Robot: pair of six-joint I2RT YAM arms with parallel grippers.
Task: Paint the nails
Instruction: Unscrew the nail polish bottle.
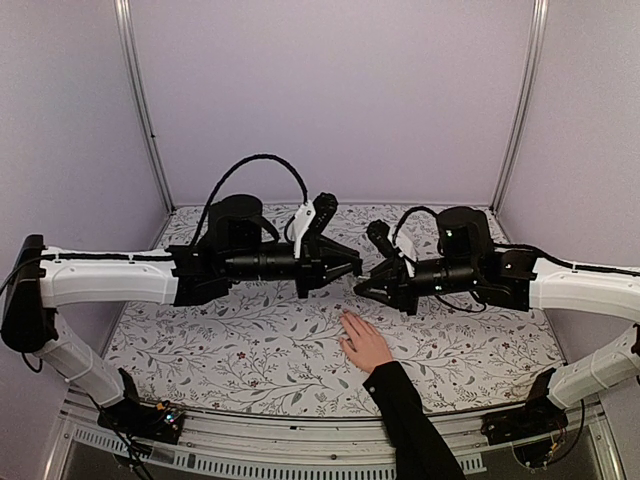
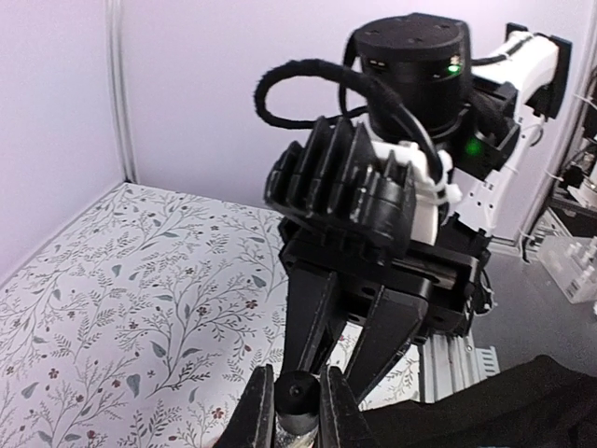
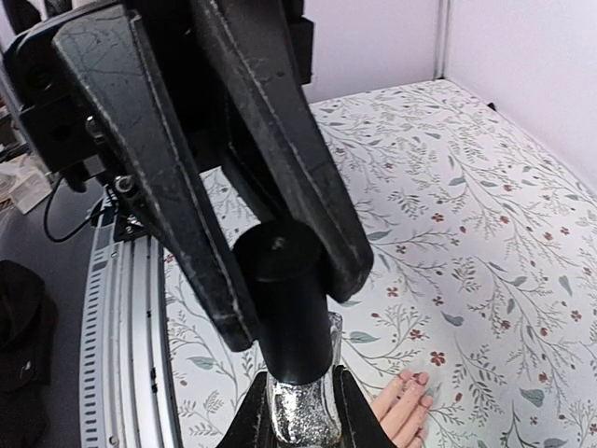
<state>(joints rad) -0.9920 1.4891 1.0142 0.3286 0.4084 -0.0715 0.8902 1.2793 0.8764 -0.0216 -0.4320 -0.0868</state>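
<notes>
A small glitter-filled bottle with a black cap hangs in the air between my two arms. My right gripper is shut on the bottle's glass body. My left gripper is shut on the cap. In the top view both grippers, left and right, meet over the middle of the table. A light-skinned hand with a black sleeve lies flat just in front of them. Its nails look pinkish in the right wrist view, below and to the right of the bottle.
A floral cloth covers the table. Lilac walls with metal corner posts close in the back and sides. The table's metal front rail runs along the near edge, between the arm bases.
</notes>
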